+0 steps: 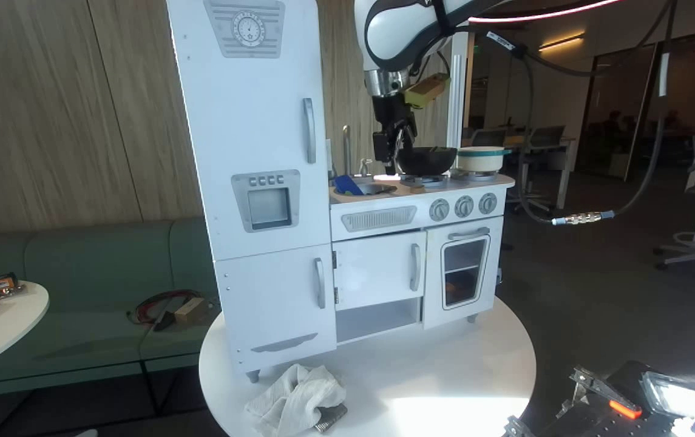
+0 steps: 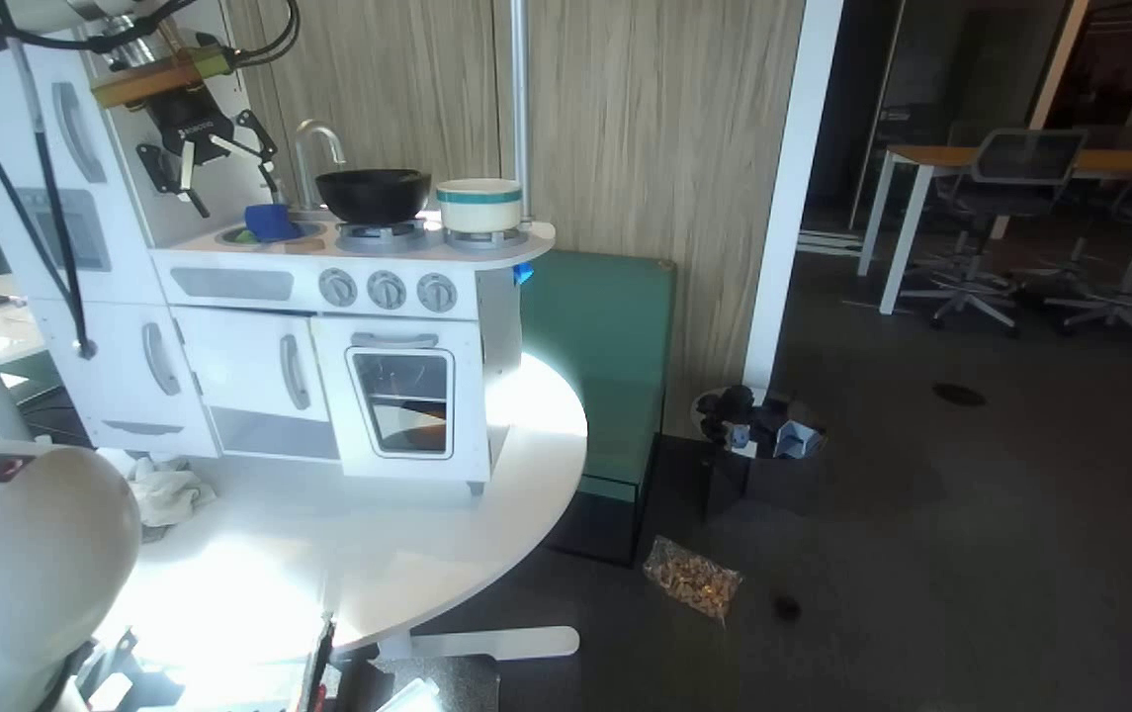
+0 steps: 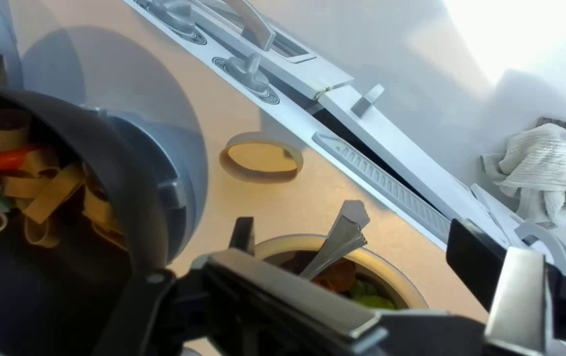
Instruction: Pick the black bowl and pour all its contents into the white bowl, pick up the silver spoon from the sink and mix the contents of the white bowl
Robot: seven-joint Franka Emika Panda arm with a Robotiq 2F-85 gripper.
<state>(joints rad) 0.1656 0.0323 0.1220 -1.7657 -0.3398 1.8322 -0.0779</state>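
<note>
The black bowl sits on a burner in both exterior views. In the wrist view the black bowl holds tan strips with orange and green pieces. The white bowl, with a teal band, stands on the adjacent burner. The sink holds orange and green items. The silver spoon's handle leans out over its rim; its lower part is hidden behind a finger. My gripper is open and empty above the sink, beside the black bowl in both exterior views.
A blue object sits in the sink. The grey tap rises behind it. A tan loop lies on the worktop between burner and sink. The tall toy fridge stands beside the sink. A white cloth lies on the table.
</note>
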